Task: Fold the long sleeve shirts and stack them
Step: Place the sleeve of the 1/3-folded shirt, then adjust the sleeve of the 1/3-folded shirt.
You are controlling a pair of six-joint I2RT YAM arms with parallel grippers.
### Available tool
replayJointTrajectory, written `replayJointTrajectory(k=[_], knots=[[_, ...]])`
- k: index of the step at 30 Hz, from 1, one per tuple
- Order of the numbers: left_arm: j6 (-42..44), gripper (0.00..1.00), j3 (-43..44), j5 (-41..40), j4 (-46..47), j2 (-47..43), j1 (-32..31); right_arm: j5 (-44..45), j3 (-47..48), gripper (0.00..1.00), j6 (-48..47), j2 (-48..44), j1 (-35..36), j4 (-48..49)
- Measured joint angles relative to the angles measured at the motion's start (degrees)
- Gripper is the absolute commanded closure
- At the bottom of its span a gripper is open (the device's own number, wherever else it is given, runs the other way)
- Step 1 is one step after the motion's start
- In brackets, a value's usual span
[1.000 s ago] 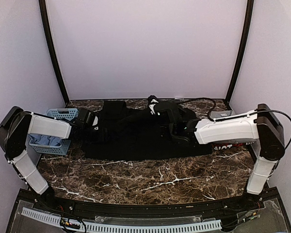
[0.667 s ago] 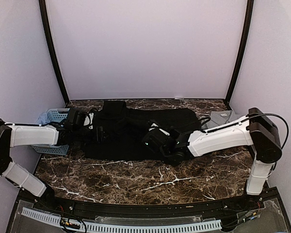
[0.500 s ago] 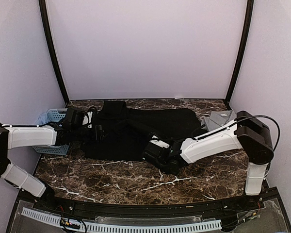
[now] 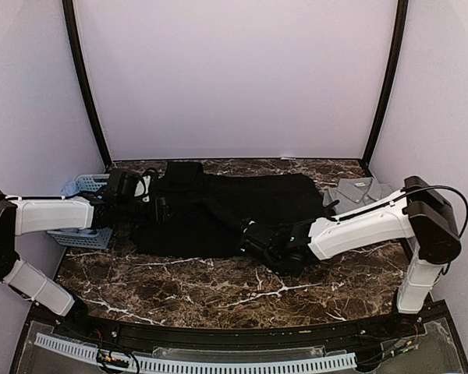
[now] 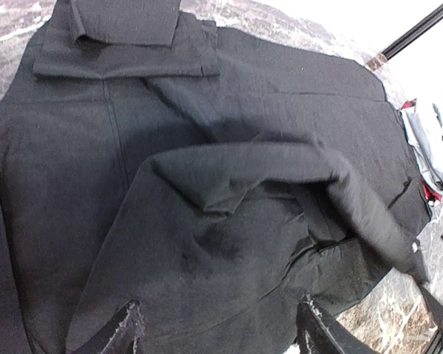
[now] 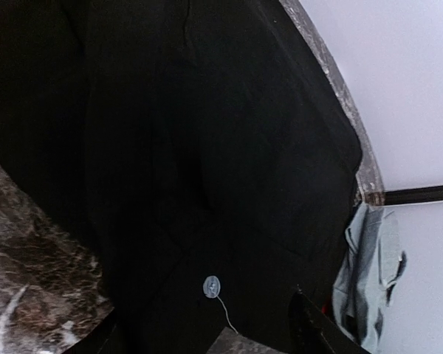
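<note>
The large black long sleeve shirt (image 4: 257,195) lies spread across the back of the marble table (image 4: 218,292), with a folded flap over its middle (image 5: 244,166). My left gripper (image 4: 152,206) hovers open over its left part (image 5: 220,324), nothing between the fingers. At the shirt's front edge my right gripper (image 4: 255,238) also stands open (image 6: 207,333); a pale button (image 6: 212,285) on a loose thread lies just ahead of it. A grey shirt (image 4: 359,189) sits folded at the back right (image 6: 369,269), a sliver of red (image 6: 326,308) under it.
A light-blue lattice basket (image 4: 82,187) stands at the back left, under my left arm. Black frame posts rise at both back corners. Bare marble (image 6: 29,251) runs along the front of the black shirt.
My right arm came down from the back to the shirt's front middle, dragging black cloth, uncovering the grey shirt, then opened its jaws. My left arm rose a little over the shirt's left side.
</note>
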Motion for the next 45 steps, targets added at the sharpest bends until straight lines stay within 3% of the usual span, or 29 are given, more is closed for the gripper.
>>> replayJointTrajectory(k=[5,12,23,29,34,42,45], knots=[[0.63,0.31,1.49,-0.72,-0.37,0.07,0.02,-13.29,-1.05,0.16,0.28,-4.13,-1.68,1.92],[0.79,0.30,2.01,-0.94,-1.18,0.17,0.04,-30.95,0.72,0.18,3.15,-7.85,-8.74,6.67],[0.74,0.29,2.16,-2.01,-3.04,0.24,0.04,-52.28,20.57,0.25,13.18,6.95,-15.39,12.72],[0.74,0.28,2.54,-2.32,-3.21,-0.07,0.07,-60.41,25.79,0.32,16.70,14.93,-16.76,13.90],[0.74,0.28,2.56,-2.60,-3.26,-0.68,0.07,-64.74,26.91,0.50,17.73,18.21,-17.64,13.64],[0.68,0.23,2.54,-2.73,-3.26,-0.94,0.09,-66.42,33.31,0.98,15.52,20.04,-17.94,11.47],[0.31,0.16,2.51,-3.43,-3.32,-1.11,0.11,-64.72,38.40,1.00,13.09,21.55,-18.05,8.72]])
